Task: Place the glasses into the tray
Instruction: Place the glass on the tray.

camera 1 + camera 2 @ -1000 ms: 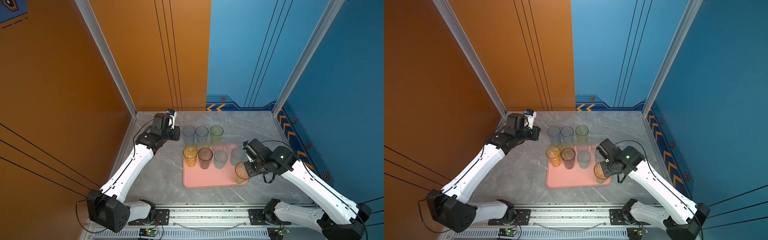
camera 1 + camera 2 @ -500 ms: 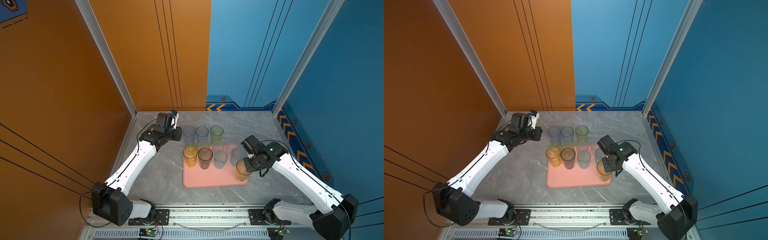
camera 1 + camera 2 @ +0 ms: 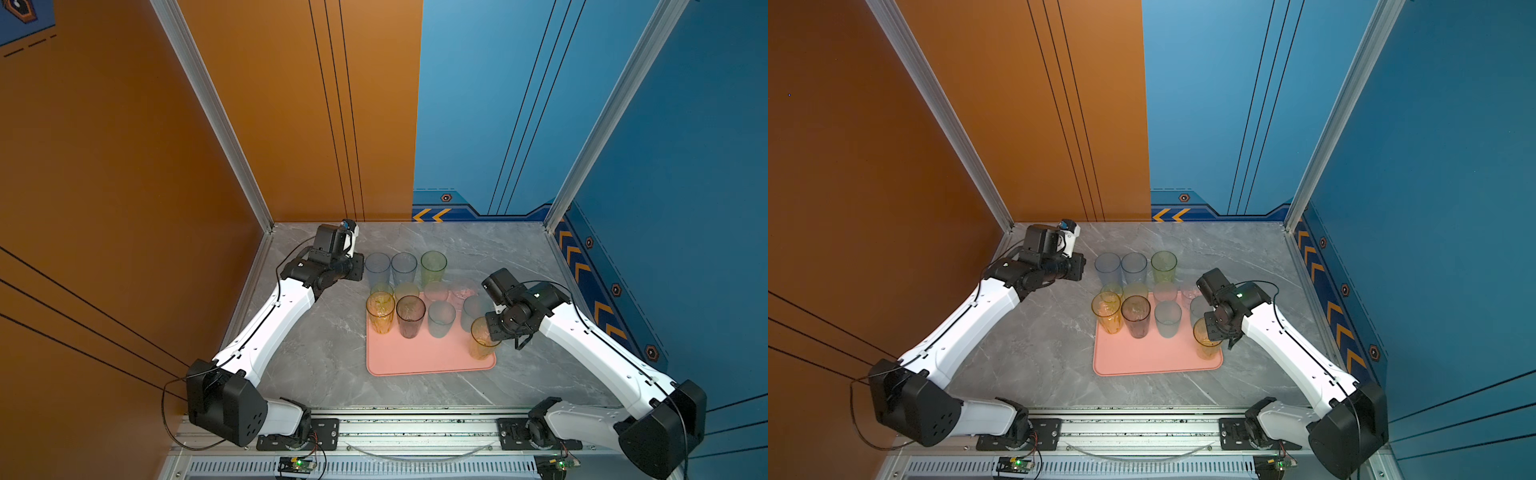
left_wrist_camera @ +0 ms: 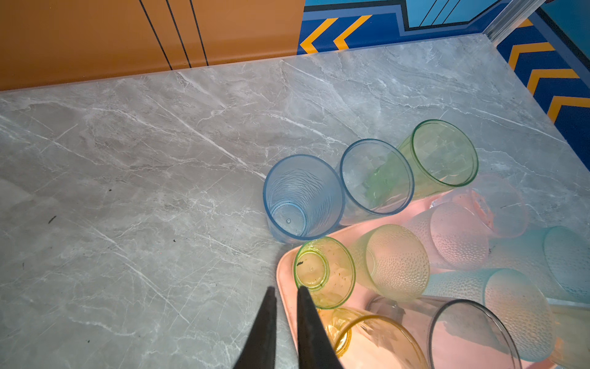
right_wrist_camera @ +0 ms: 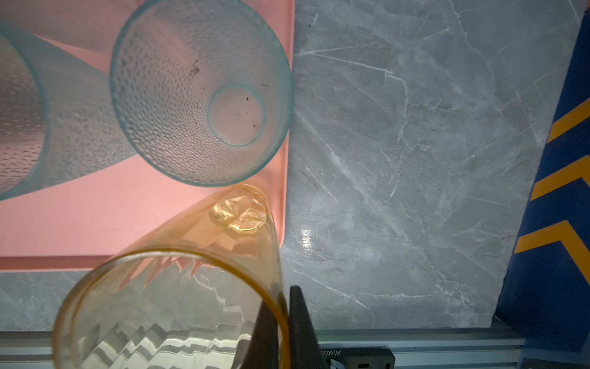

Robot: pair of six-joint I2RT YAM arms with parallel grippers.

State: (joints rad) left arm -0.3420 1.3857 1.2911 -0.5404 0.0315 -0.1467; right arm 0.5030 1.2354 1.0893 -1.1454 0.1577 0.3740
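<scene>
Three tall glasses (image 3: 404, 268) wait on the bench behind the pink tray (image 3: 428, 361), while right jaws pinch a yellow glass's (image 3: 481, 338) rim over the tray's front right corner and left jaws hold nothing, nearly closed.

Both arms have glossy white link shells between bulky black joint housings, thin black cables looping alongside. The right arm (image 3: 590, 345) shows a small green light; the left arm (image 3: 266, 328) carries dotted black screw holes.
</scene>
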